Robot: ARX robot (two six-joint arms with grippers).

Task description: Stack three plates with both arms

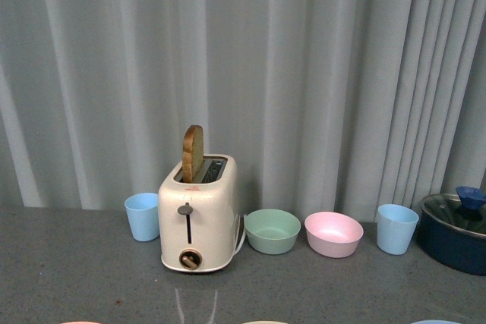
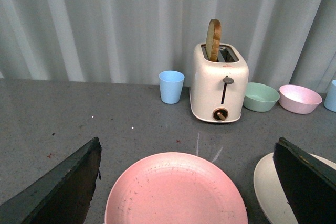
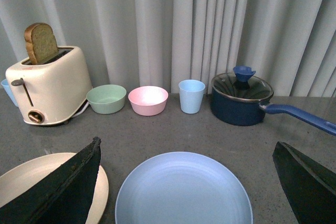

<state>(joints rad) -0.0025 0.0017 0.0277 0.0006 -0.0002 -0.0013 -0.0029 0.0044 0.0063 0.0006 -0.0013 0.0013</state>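
Observation:
The pink plate (image 2: 176, 190) lies flat on the grey table, straight below my open left gripper (image 2: 189, 182), whose black fingers (image 2: 63, 187) stand wide apart on either side of it. The cream plate (image 2: 268, 182) lies beside the pink one, partly behind a finger; it also shows in the right wrist view (image 3: 31, 174). The light blue plate (image 3: 184, 190) lies flat below my open right gripper (image 3: 186, 182), between its spread fingers (image 3: 302, 182). In the front view only thin slivers of the plates' rims show at the bottom edge, such as the cream one (image 1: 266, 322). Neither arm shows there.
At the back stand a cream toaster (image 1: 199, 214) with a toast slice, a blue cup (image 1: 142, 216), a green bowl (image 1: 272, 231), a pink bowl (image 1: 333, 234), a second blue cup (image 1: 397, 228) and a dark blue lidded pot (image 3: 241, 98) with a long handle. Grey curtain behind.

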